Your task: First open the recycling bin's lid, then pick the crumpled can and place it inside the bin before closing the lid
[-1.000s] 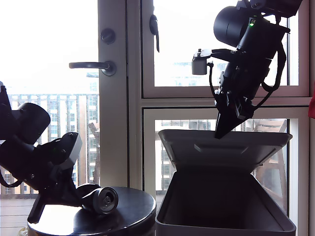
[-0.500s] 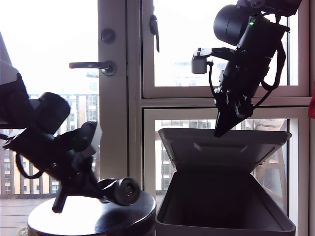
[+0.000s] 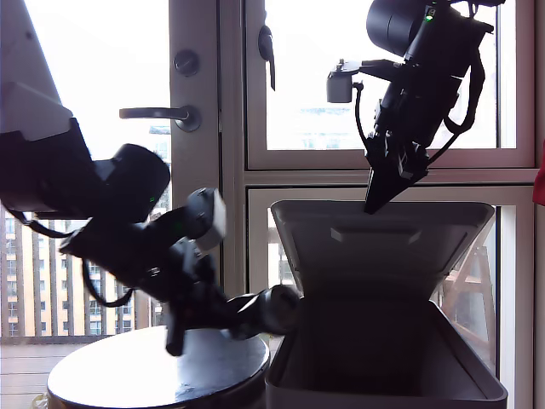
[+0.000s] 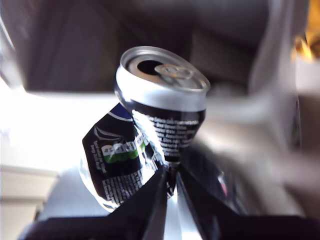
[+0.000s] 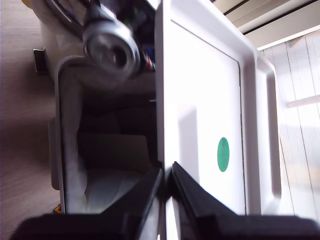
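My first gripper [image 4: 167, 182] clamps the can [image 4: 150, 130], blurred at bin [image 3: 383, 388] rim; my second gripper [image 5: 165, 172] pinches lid [image 5: 205, 115] edge.

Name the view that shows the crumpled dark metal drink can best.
The first wrist view: the can fills the picture, dents and silvery end sharp, held by my first gripper. The exterior view gives a blurred silhouette; the second wrist view only its round end.

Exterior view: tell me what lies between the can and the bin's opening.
Nothing: the can, held in my first gripper, is at the rim of the recycling bin, exterior view's left.
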